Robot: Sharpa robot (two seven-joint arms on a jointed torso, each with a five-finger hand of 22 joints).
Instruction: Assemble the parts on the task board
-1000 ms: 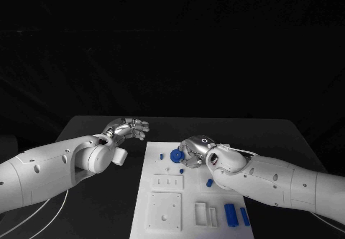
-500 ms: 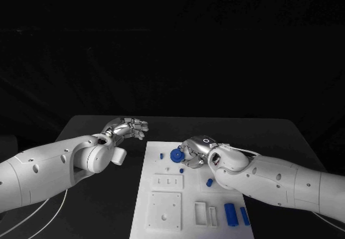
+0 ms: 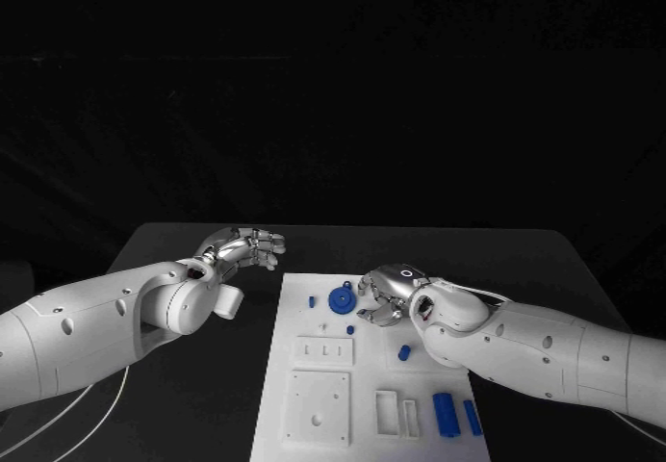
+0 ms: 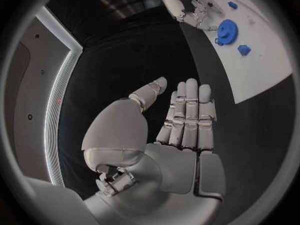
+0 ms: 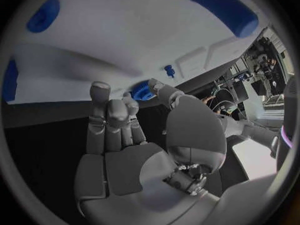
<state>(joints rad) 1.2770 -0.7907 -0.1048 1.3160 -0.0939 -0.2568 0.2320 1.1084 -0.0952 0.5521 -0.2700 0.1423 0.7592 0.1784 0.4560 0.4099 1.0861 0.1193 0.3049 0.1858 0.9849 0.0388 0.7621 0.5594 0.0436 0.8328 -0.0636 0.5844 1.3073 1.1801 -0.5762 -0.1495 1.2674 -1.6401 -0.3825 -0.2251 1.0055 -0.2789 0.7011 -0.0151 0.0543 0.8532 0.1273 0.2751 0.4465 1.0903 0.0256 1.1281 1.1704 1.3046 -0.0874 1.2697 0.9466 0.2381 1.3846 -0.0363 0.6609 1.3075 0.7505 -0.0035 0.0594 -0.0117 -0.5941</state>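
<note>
- No brand, label or writing can be read on anything here.
- The task board [image 3: 364,380] is a long white plate lying on the black table [image 3: 541,252], its long axis running from the robot's side toward the far edge.
- A round blue gear-like part [image 3: 342,298] lies flat near the board's far end, with a small blue peg [image 3: 311,301] just beside it, toward the left arm's side.
- Another small blue piece [image 3: 404,352] sits near the middle of the board, close under the right arm.
- 2 longer blue bars [image 3: 446,415] lie side by side at the near end, their long axes running along the board's length.
- Next to the bars are white rectangular sockets [image 3: 393,412], and a square white block with holes [image 3: 320,408] sits on the left arm's side.
- The right hand [image 3: 382,294] hovers over the board's far end, just beside the round part; its fingers [image 5: 109,116] are curled inward, and nothing is visibly held between them.
- The left hand [image 3: 247,249] is over the bare table beside the board's far corner, clear of the board; in the left wrist view its fingers [image 4: 187,112] lie straight and pressed together, holding nothing.
</note>
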